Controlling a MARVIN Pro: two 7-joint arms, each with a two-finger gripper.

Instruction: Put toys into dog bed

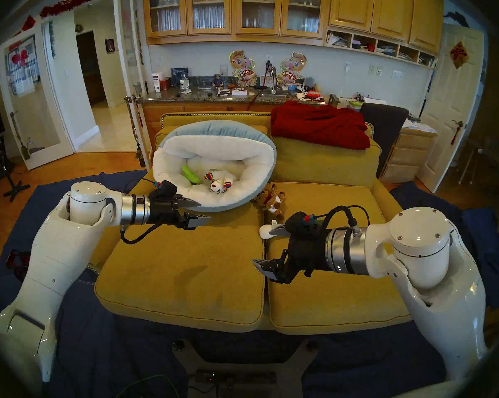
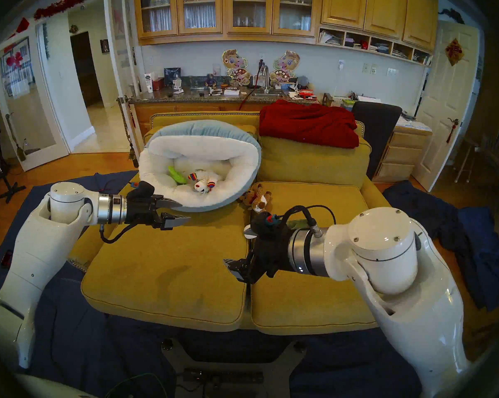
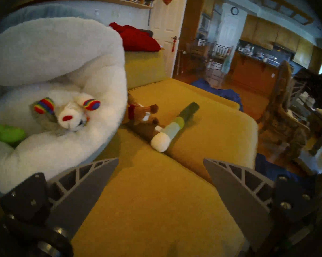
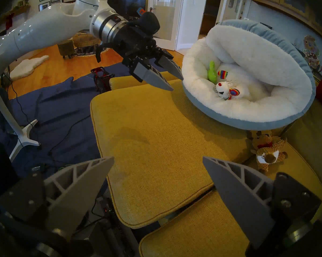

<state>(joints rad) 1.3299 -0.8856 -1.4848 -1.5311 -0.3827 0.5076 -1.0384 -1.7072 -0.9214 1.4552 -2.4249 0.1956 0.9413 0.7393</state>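
Observation:
The round dog bed point(image 1: 213, 147) leans against the sofa back at the left, white fleece inside, pale blue outside. Inside lie a green cactus toy point(image 1: 191, 174) and a white animal with rainbow paws point(image 1: 218, 183). A brown knitted animal point(image 1: 271, 200) lies on the seat just right of the bed. Beside it lies a long white-blue-green tube point(image 3: 173, 128), mostly hidden behind my right gripper in the head views. My left gripper point(image 1: 205, 210) hovers open and empty at the bed's near rim. My right gripper point(image 1: 259, 246) is open and empty over the seam between the seat cushions.
A red blanket point(image 1: 320, 127) is draped over the sofa back at the right. Mustard seat cushions point(image 1: 185, 274) spread out below both arms. Dark blue cloth point(image 1: 84, 345) covers the floor around the sofa. A cluttered counter point(image 1: 213, 97) stands behind it.

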